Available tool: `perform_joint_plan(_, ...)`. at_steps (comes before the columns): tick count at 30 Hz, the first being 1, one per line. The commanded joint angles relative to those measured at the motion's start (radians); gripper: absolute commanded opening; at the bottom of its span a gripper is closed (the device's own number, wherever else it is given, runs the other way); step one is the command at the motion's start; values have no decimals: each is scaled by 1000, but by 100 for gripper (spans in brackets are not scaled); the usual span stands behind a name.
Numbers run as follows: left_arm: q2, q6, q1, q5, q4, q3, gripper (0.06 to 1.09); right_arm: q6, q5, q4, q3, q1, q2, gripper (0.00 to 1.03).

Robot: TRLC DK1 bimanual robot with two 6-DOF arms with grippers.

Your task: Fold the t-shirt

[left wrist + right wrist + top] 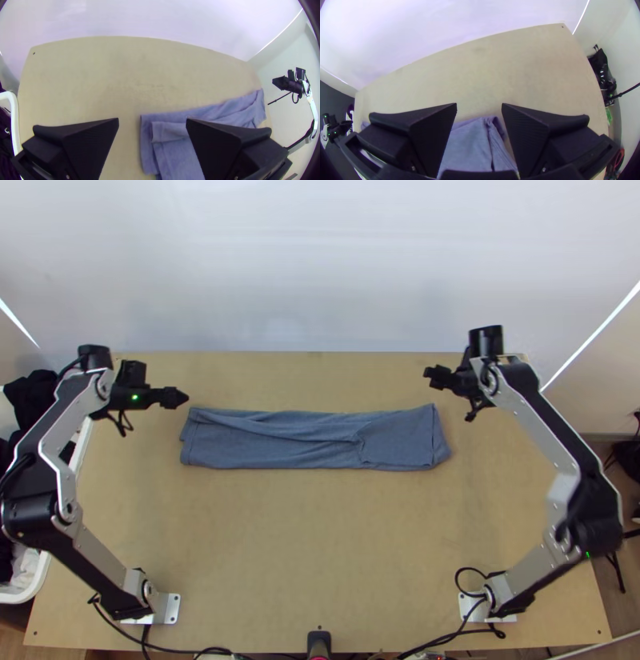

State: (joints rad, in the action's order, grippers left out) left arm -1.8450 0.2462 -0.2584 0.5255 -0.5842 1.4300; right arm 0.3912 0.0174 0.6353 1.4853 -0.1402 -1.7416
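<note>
One open, wide-fingered black left tool [181, 397] and its open right twin [431, 375] hang near opposite ends of the long, folded blue cloth t-shirt [296, 440].

1. I get bright, fairly even light across the table [320, 540].
2. Soft glare whitens the wall [320, 260].
3. My wrist views bow the table's edge and darken at the corners.
</note>
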Motion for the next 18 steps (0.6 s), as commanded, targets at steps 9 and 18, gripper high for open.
perform_joint_plan(9,32,186,-110,87,40,-287,104,37,-180,60,-168,1,387,66)
perform_joint_plan(18,-11,151,-62,117,66,-260,104,84,-191,83,-131,17,393,66)
